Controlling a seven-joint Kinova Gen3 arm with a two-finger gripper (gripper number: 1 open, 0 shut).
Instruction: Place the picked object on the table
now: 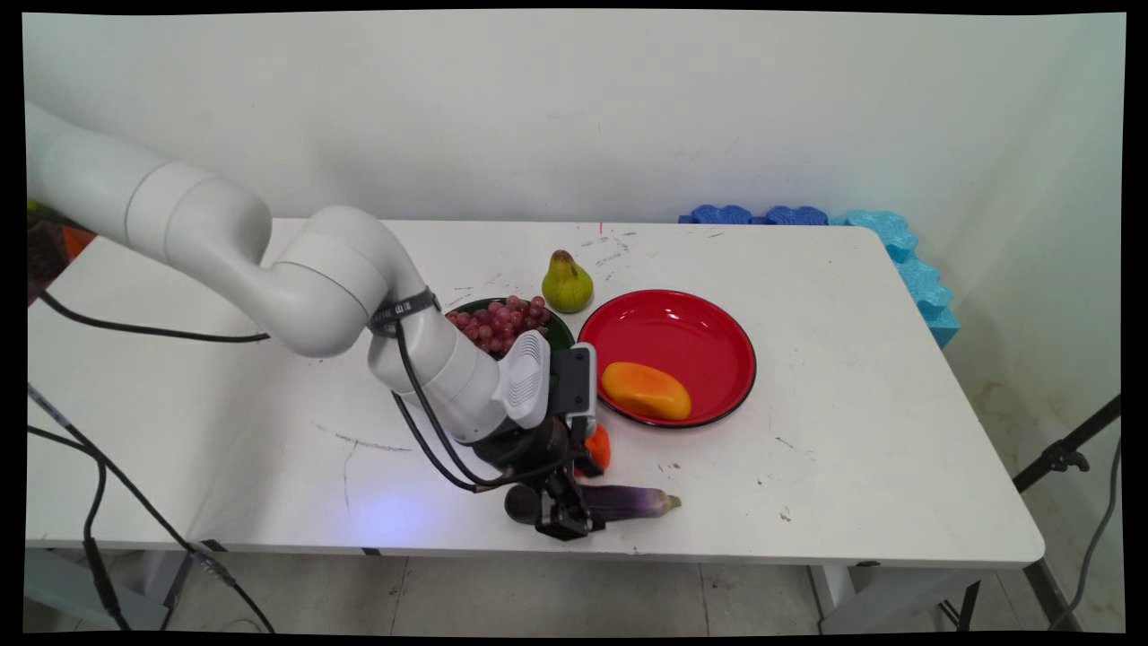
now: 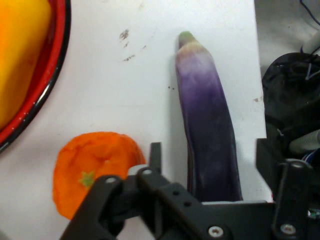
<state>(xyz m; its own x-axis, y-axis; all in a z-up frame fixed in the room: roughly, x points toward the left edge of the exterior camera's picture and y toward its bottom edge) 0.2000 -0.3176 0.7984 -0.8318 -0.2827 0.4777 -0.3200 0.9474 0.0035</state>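
The gripper [image 2: 207, 165] straddles the purple eggplant [image 2: 207, 130] with its fingers [image 2: 156, 156] spread apart, an orange [image 2: 92, 167] just beside the eggplant

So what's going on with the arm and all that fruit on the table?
The white arm has its gripper low at the table's near edge, open, with one of its fingers on each side of a purple eggplant lying flat there. An orange tangerine sits right beside it. Further back, a red plate holds a mango, with a bowl of red grapes and a green pear nearby.
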